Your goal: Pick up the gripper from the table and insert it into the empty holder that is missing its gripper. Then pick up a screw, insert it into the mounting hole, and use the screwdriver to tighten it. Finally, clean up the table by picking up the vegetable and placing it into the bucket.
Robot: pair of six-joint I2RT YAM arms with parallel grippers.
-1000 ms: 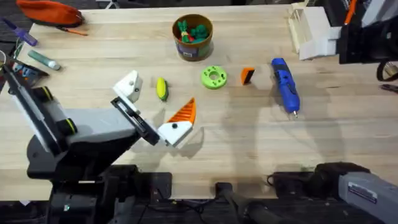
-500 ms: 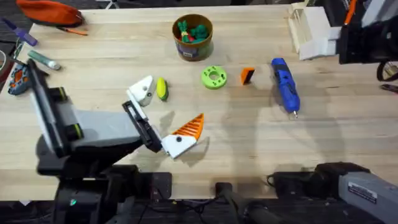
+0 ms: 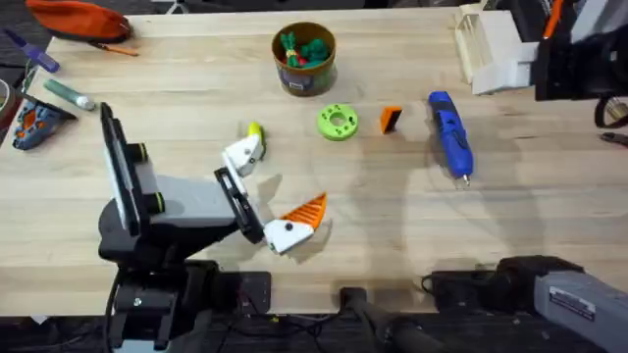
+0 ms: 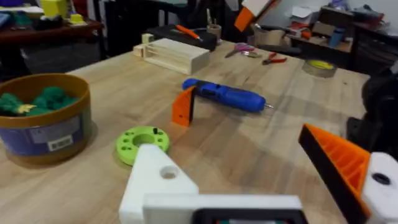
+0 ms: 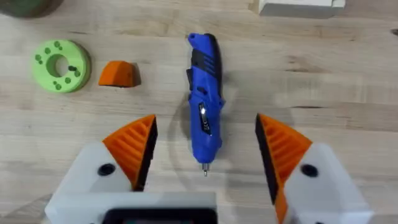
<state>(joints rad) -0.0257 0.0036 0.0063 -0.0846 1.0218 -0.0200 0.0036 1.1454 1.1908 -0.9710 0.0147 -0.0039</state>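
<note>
One small orange gripper (image 3: 391, 119) lies loose on the table (image 3: 549, 206), between the green holed disc (image 3: 338, 122) and the blue screwdriver (image 3: 450, 134), near both but touching neither. From the left wrist it shows as an orange wedge (image 4: 184, 106) just in front of the screwdriver (image 4: 225, 96), with the disc (image 4: 142, 143) nearer the camera.

The left gripper (image 3: 276, 186) is spread wide and holds nothing. One of its white fingers, the bare holder (image 3: 242, 154), carries no orange pad; the other finger carries its orange ribbed pad (image 3: 305, 209). The holder sits right over the yellow corn (image 3: 254, 130), hiding most of it; whether they touch cannot be told. Compared with half a second ago, the left arm has swung toward the middle of the table, so the holder now covers the corn it was beside, and the gripper has stayed spread.

The right gripper (image 5: 207, 149) is also spread wide and empty, both orange pads on, hovering over the screwdriver (image 5: 204, 99) with the metal tip between its fingers.

Behind the disc stands the brown bucket (image 3: 305, 73), with green and orange toy vegetables inside.
</note>
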